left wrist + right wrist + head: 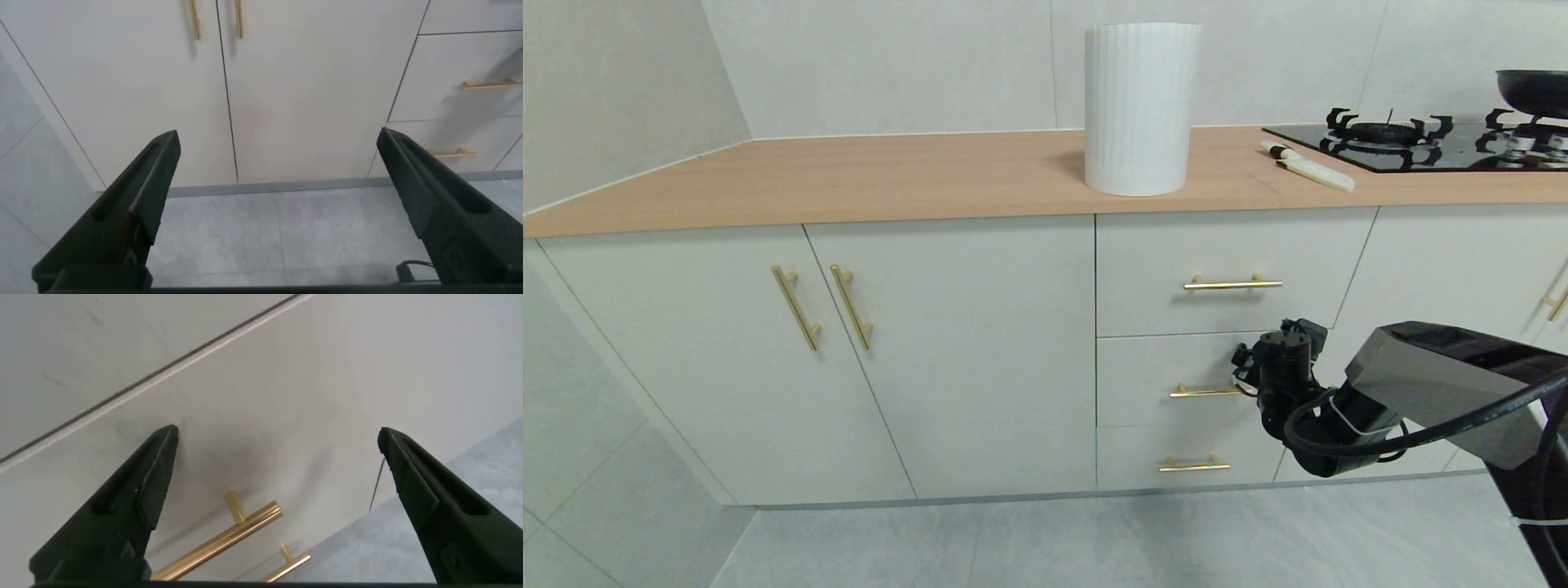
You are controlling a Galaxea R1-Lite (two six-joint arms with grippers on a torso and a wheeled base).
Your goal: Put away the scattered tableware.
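**Knife lying on counter; right gripper sitting at middle drawer**

Wooden counter is running across the head view, over pale cabinet doors with gold handles. A stack of three drawers is sitting beside the doors.

Tall white ribbed container is standing upright on the counter, above the drawer stack. Black gas stove is sitting at the counter's right end, and a dark pan is resting on its far-right burner.

Right arm is extending toward the drawer stack. Right gripper is facing the middle drawer front, fingers spread wide and gripping nothing. The gold drawer handle is lying close in front of it, not between the fingers.

Left gripper is hanging low, pointing at the foot of the cabinet doors and the grey floor. Its fingers are spread wide and holding nothing.

The pale knife is lying flat on the counter between the container and the stove, near the stove's edge. A smaller pale piece is lying just behind it; what it is cannot be told.
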